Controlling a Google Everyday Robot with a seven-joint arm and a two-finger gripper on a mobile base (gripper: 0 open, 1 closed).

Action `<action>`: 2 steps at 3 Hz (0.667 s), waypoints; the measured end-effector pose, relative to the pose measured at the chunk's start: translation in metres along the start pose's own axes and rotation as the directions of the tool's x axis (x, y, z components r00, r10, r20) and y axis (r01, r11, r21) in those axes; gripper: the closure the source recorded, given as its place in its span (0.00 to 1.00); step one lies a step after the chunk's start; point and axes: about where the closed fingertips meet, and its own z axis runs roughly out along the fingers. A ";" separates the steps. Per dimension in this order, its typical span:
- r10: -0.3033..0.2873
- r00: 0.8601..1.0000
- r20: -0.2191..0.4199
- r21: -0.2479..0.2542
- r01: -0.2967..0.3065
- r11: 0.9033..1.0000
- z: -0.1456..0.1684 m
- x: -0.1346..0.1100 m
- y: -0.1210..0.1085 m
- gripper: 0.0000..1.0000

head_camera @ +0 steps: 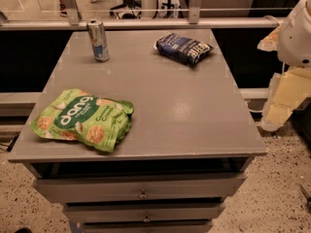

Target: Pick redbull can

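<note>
Redbull can (98, 40) and gripper (281, 108) are well apart, on opposite sides of the scene. The gripper hangs at the right margin of the camera view. It shows as a pale yellowish piece below the white rounded arm (297, 30), out past the right edge of the grey tabletop (194, 110). Whether it is open or closed cannot be told. Nothing can be seen in its hold, and it touches none of the things on the table.

Nearest to it, at the far right of the tabletop, a dark blue snack bag (183, 47) lies flat, with pale lettering on its face.

Left of that bag, near the far left corner, the redbull can stands upright on its base. Its long axis runs vertical, with the silver top pointing up. The can is slim and tall, silver over the upper body with blue toward the bottom, and much smaller than either bag. It touches only the surface beneath it and stands well apart from the blue bag.

Toward the front left corner a green snack bag (82, 119) lies flat and crumpled, with "dang" printed on it in white.

Beneath the tabletop are stacked grey drawers (141, 188), each with a small knob. A dark gap shows between the top drawer front and the tabletop. A speckled floor (277, 198) lies around the cabinet.
</note>
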 end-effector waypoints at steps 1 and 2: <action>0.000 1.000 0.000 0.000 0.000 1.000 0.000 0.000 0.000 0.00; 0.000 0.993 0.116 0.016 -0.002 1.000 0.027 -0.036 -0.036 0.00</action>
